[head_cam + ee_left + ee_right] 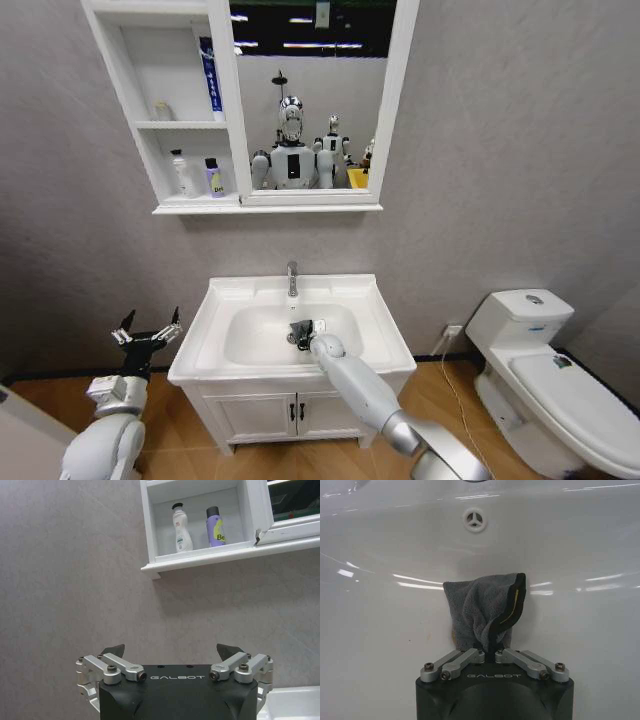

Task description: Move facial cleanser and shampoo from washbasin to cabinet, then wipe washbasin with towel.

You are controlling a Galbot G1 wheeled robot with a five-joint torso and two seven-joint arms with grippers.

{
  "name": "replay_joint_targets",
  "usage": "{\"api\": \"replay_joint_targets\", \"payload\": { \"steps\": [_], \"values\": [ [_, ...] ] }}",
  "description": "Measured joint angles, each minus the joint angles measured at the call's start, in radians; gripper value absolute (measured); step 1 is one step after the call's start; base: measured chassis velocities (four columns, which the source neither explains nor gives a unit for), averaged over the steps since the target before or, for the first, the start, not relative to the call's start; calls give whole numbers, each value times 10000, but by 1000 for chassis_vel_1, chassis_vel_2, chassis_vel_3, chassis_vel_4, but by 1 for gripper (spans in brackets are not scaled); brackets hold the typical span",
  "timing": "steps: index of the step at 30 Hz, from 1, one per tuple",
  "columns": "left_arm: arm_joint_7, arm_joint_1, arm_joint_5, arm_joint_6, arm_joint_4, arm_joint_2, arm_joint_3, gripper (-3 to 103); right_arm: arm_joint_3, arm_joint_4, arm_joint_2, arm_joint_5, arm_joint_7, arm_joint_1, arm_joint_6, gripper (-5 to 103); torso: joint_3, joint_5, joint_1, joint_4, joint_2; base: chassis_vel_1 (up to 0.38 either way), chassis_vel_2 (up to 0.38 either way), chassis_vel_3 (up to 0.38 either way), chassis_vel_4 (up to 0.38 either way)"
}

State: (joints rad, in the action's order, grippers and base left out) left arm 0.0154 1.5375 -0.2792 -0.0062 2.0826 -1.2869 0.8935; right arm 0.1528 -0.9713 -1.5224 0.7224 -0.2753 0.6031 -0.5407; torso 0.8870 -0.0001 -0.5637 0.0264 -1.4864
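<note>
right gripper in washbasin bowl, possibly gripping towel, left gripper open beside

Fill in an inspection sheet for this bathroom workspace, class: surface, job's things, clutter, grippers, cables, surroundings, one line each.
Surface: washbasin rim bare; tap at the back.
Job's things: towel held against the bowl wall below the overflow hole. Two bottles stand apart in the lowest cabinet compartment; the purple one's label can be read in part, "Be".
Clutter: a jar and a blue tube in the compartment above.
Grippers: right gripper shut on the towel inside the bowl; left gripper open, left of the washbasin, holding nothing.
Cables: a white cable from a wall socket.
Surroundings: mirror, toilet, vanity, wooden floor.
</note>
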Motion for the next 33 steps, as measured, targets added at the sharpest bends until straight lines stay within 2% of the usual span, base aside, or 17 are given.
{"api": "replay_joint_targets", "payload": {
  "steps": [7,16,33],
  "values": [
    [-10,103,2,7,64,11,137,100,51,229,-304,-97,744,-113,497,3,0,1,0,-1,0,0,0,0,0],
    [-47,168,6,5,136,-10,214,100,-92,516,-517,-112,841,-162,636,3,-1,1,0,-3,0,0,0,0,0],
    [-61,80,129,3,168,-119,-8,100,-541,-272,445,280,-193,136,230,3,-3,3,2,1,-1,0,0,0,0]
  ]
}}
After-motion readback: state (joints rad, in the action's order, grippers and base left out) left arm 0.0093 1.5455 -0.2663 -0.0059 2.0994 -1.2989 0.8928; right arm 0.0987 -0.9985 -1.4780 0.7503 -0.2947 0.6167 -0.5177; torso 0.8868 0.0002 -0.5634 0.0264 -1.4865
